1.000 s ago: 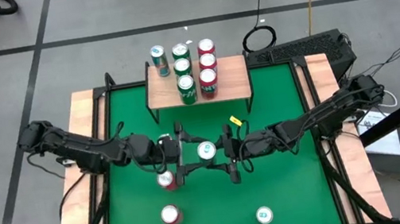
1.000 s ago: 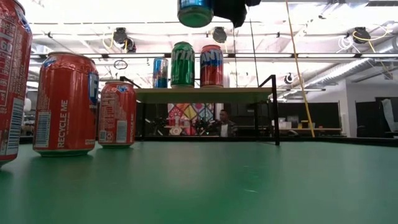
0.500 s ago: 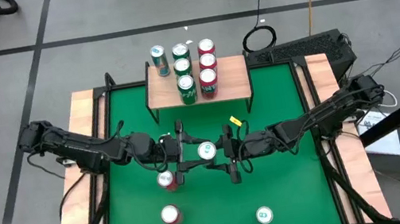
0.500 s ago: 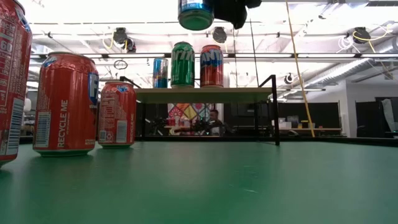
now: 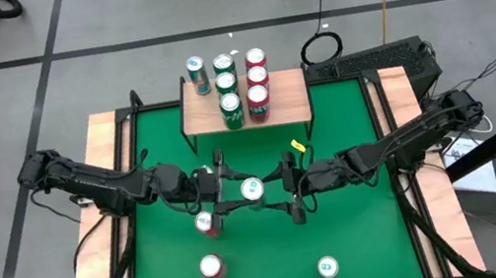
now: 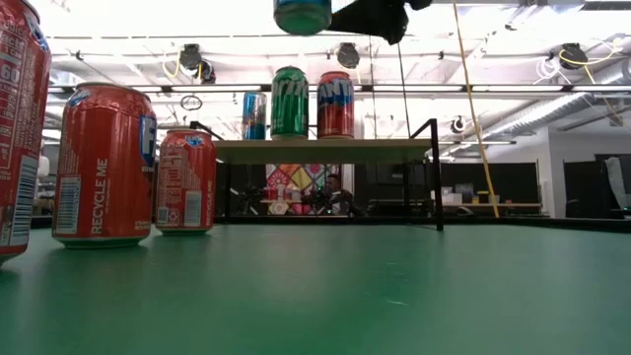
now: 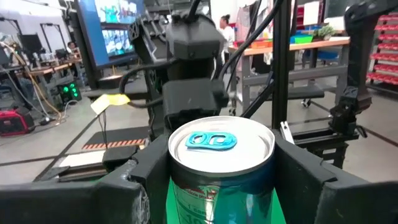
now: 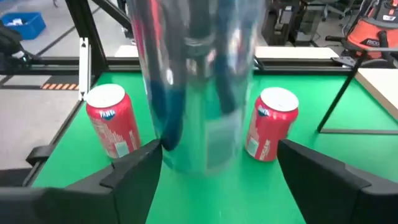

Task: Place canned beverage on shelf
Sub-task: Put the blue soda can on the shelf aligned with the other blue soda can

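Arms reach in from both sides of the green counter [image 5: 359, 211] and meet over its middle, both stretched low and nearly level. The left gripper [image 5: 233, 192] points toward the right arm, and its fingers [image 7: 134, 180] close on the sides of a teal can [image 5: 252, 189], which stands upright between them with its silver top and pull tab facing up. In the low view that can [image 6: 303, 16] hangs well above the counter. The right gripper [image 5: 293, 188] faces the left one from the can's other side; its fingers [image 8: 134, 165] stand wide, and from its wrist view the can [image 8: 202, 81] sits between them, with a gap showing only on the right side. The high view shows the right fingers just beside the can but apart from it.

Beyond both sets of fingers, at the counter's far edge, stands the shelf [image 5: 287, 103], carrying seven upright cans [image 5: 232, 109] in rows across its left and middle. Nearer than the fingers, a red can [image 5: 207, 223] stands just below the left gripper, a second red can [image 5: 211, 266] farther toward the near edge, and a green can [image 5: 327, 267] off toward the right arm's side.
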Motion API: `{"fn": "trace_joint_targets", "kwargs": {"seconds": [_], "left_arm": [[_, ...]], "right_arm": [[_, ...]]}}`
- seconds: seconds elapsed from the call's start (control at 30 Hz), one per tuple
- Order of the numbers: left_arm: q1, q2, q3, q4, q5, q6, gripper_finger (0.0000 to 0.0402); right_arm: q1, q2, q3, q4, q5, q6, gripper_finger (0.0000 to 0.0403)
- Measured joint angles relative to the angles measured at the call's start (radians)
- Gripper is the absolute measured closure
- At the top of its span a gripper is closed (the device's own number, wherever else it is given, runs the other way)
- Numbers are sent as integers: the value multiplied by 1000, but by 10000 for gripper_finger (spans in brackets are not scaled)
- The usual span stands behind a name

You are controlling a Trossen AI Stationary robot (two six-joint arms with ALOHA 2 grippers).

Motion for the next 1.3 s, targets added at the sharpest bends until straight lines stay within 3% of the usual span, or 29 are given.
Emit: {"fn": "trace_joint_targets", "kwargs": {"seconds": [0.33,0.63,0.9,1.3], "left_arm": [[54,-174,0,-128,5,69,187],[259,-343,0,-316,17,195,187],[523,-420,2,-370,281,221,187],[904,-304,1,-334,636,239,187]], "right_arm": [[5,-67,-1,-240,0,-10,90],[33,-71,-2,-309,-54,-25,90],[55,-71,-2,-307,-55,-29,90],[81,-70,-2,-260,-56,-11,90]]}}
